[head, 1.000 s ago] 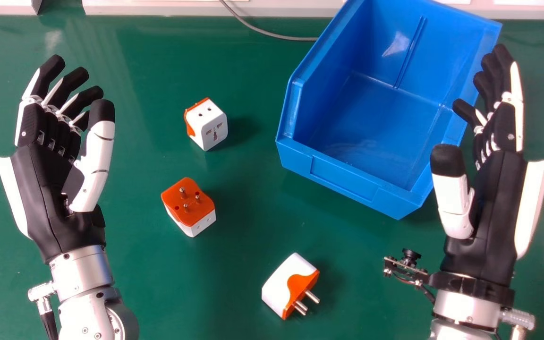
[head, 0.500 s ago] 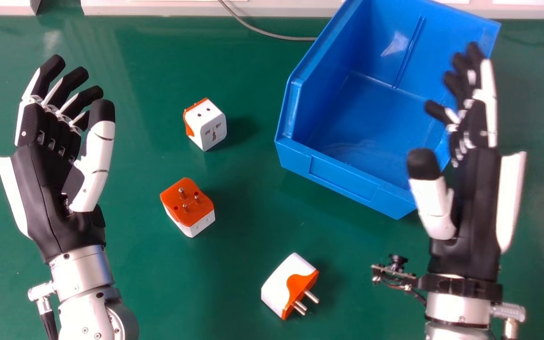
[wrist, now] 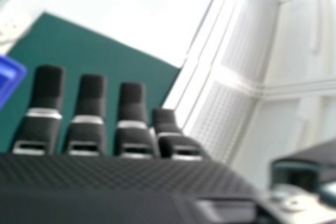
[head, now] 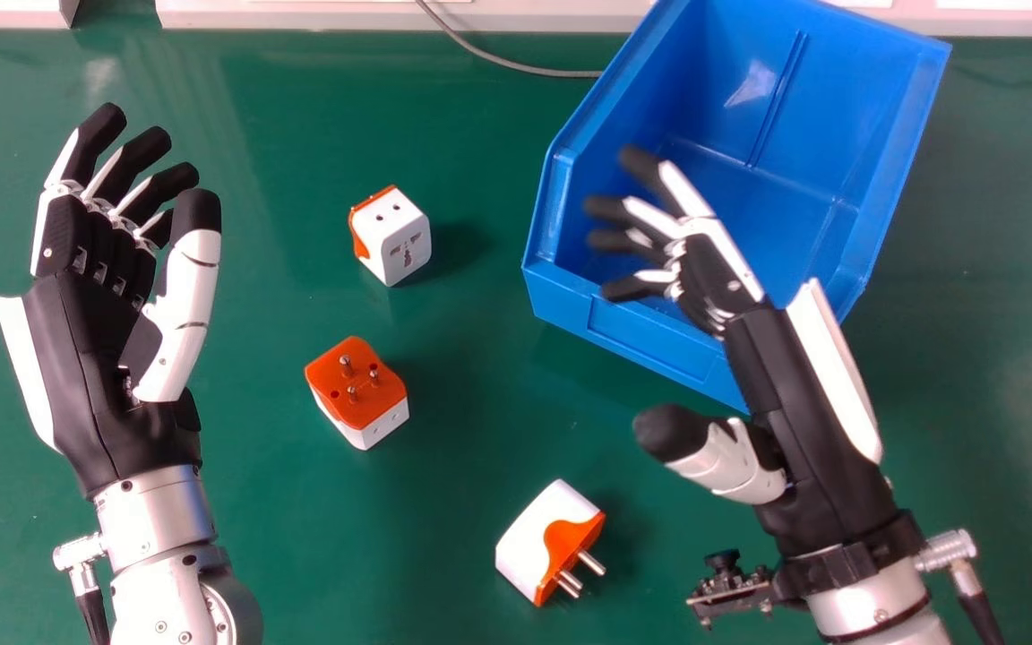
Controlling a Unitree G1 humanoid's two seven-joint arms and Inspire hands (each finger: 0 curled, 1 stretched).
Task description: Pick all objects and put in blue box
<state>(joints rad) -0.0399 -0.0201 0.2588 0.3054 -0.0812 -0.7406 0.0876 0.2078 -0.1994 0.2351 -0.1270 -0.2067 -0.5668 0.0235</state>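
My left hand (head: 90, 358) is open at the left of the head view, holding nothing. My right hand (head: 776, 385), open and empty, is over the near edge of the blue box (head: 650, 336), its thumb over the table. In the right hand view my right hand (wrist: 131, 111) shows straight fingers, with a corner of the blue box (wrist: 8, 77) nearby. Three white and orange plug adapters lie on the table: one (head: 404, 237) left of the box, one (head: 359, 390) with pins up, and one (head: 543, 542) nearer, pins pointing right.
The green table (head: 444, 448) stretches beneath both arms. A grey cable (head: 516, 64) runs along the far side to the box, near a pale ledge (head: 301, 13) at the back.
My right hand has swung left and nearer, turning so its fingers angle left over the box, and its thumb has spread away. My left hand and the adapters have stayed in place.
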